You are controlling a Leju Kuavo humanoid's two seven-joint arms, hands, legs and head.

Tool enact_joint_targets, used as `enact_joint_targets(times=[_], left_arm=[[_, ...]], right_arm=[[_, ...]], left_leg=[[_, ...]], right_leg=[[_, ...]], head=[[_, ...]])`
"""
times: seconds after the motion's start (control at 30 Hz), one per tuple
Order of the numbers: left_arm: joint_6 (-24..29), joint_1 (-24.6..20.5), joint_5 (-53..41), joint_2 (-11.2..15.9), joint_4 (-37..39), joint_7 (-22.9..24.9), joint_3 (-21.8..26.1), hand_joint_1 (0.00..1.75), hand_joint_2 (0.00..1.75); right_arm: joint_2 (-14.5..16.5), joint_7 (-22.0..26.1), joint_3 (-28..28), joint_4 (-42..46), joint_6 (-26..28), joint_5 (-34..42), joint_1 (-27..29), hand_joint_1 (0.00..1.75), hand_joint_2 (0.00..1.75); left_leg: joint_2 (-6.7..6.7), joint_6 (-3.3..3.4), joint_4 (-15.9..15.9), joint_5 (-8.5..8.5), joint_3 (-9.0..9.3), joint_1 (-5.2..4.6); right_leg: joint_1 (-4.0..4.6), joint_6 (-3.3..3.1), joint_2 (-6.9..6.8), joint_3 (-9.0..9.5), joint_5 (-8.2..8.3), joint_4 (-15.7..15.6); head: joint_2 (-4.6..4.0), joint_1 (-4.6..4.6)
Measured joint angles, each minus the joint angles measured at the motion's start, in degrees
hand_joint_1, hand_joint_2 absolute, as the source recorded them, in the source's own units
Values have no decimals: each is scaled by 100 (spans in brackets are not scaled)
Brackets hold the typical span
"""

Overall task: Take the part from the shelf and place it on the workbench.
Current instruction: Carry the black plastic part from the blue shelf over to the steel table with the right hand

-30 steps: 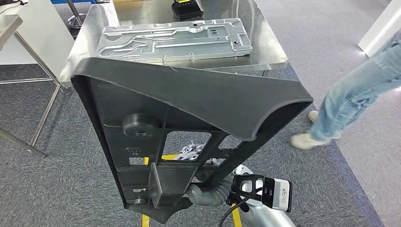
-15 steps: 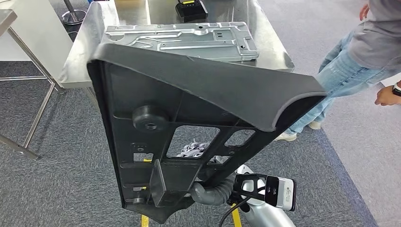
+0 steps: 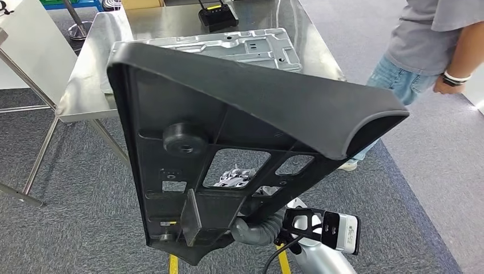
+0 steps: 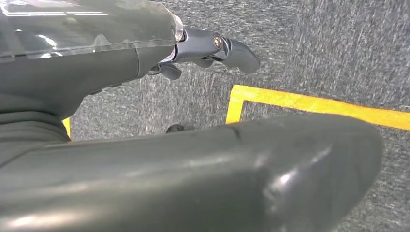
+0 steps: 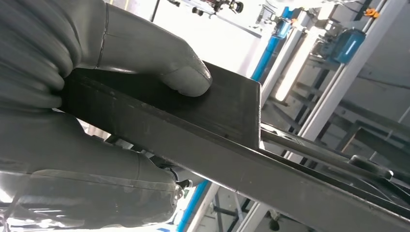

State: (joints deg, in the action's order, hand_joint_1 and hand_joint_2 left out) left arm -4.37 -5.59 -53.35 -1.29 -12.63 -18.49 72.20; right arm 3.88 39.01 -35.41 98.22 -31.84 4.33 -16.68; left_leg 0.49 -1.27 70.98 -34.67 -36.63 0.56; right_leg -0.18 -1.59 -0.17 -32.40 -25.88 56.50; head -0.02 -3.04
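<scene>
A big black plastic part (image 3: pixel 257 108) with ribs, cut-outs and a round boss stands tilted in front of me, hiding the near edge of the steel workbench (image 3: pixel 83 85). My right hand (image 3: pixel 234 178) shows through one cut-out and grips the part's lower rib. In the right wrist view the hand (image 5: pixel 72 145) clamps the part's flat black edge (image 5: pixel 227 111), its thumb (image 5: pixel 164 67) pressed on top. My left hand (image 4: pixel 145 48) hangs over grey carpet holding nothing, its dark fingers (image 4: pixel 232 50) stretched out.
A silver stamped metal plate (image 3: pixel 251 45) lies on the workbench, and a black device (image 3: pixel 217 16) sits at the far edge. A person (image 3: pixel 422 40) in a grey shirt and jeans stands close at the right. Yellow floor tape (image 4: pixel 309 101) crosses the carpet.
The view has shifted only slightly: the workbench is in nearly the same place. The person has come closer on the right. My right hand still holds the black part the same way.
</scene>
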Motion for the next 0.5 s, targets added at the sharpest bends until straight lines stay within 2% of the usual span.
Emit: enact_joint_targets(times=[0.03,0.07,0.1,0.13,0.17,0.2,0.23,0.37,0.4,0.43,0.5], left_arm=[[-1,11,0,2,0,0,1,0,0],[-1,21,0,2,0,0,1,0,0],[-2,27,0,3,0,0,2,0,0],[-2,29,0,5,0,0,1,0,0],[-2,27,0,8,0,0,1,0,0],[-2,24,0,9,0,1,0,0,0],[-2,23,0,10,0,0,-1,0,0],[-2,26,0,7,0,-2,2,0,0],[-2,22,0,6,0,-3,2,0,0],[-2,19,0,5,0,-4,2,0,0],[-2,15,0,5,0,-4,2,0,0]], right_arm=[[-1,0,0,-3,2,-5,4,175,175],[-1,0,0,-6,2,-9,7,175,175],[-1,0,0,-8,3,-11,8,175,175],[0,0,0,-9,3,-11,8,175,175],[1,0,0,-9,3,-12,7,175,175],[2,0,-1,-10,3,-13,4,175,175],[3,0,-1,-10,3,-14,2,175,175],[10,0,0,-12,-4,-10,-15,175,175],[11,0,0,-13,-9,-4,-24,175,175],[12,0,0,-17,-14,3,-30,175,175],[11,0,0,-41,-17,19,-35,175,175]], left_leg=[[0,-22,207,5,-171,15],[1,-39,211,127,-246,31],[2,-48,-38,371,-195,45],[2,-50,-447,652,-61,57],[-1,-48,-813,848,83,57],[-6,-26,-1094,964,200,48],[-12,1,-1229,981,254,33],[-25,149,-1309,920,316,31],[-25,188,-1331,909,348,42],[-21,221,-1344,892,378,45],[-16,258,-1345,842,423,41]], right_leg=[[-1,5,15,28,-30,5],[-3,14,30,64,-65,13],[-6,28,43,112,-106,25],[-8,48,50,164,-155,39],[-2,71,54,206,-200,51],[4,101,60,228,-238,65],[9,134,65,234,-263,71],[-3,265,66,211,-360,155],[-7,295,61,117,-457,354],[-17,315,57,-54,-589,676],[-23,341,54,-557,-845,1484]], head=[[0,0],[0,0],[0,0],[0,0],[0,0],[0,0],[0,0],[0,2],[0,2],[0,2],[0,2]])
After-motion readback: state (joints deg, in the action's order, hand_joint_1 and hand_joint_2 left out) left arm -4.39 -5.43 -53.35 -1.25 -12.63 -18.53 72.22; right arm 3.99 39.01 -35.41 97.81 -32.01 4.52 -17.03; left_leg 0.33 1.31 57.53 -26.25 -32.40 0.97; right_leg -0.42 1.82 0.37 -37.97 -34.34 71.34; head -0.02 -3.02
